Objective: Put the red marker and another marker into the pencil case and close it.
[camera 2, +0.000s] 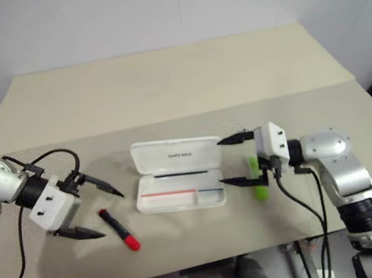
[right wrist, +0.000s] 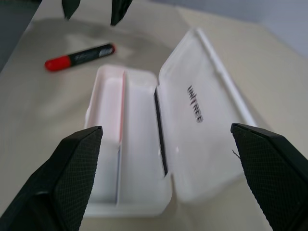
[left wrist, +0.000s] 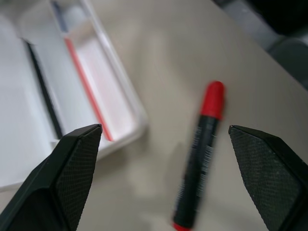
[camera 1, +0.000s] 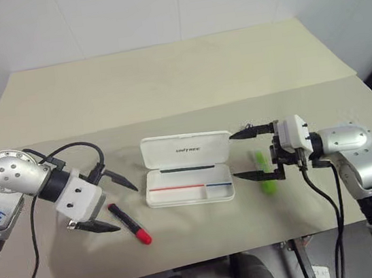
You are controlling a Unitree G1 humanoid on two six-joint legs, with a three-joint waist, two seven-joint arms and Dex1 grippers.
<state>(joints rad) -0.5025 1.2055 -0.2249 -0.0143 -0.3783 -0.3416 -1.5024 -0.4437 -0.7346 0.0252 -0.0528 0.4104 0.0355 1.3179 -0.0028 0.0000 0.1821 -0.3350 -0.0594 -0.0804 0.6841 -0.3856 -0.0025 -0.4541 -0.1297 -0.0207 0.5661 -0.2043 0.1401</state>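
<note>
while pencil case lies open, red marker beside it.

My fingertips are matt black with a fine cross-hatched texture. The pencil case looks like smooth, glossy white plastic. The red marker has a shiny black barrel, and the table is matt beige.

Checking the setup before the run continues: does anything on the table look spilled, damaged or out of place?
Nothing stands out. The pencil case lies open and intact, its tray empty; the red marker and green highlighter lie whole on the table either side of it.
</note>
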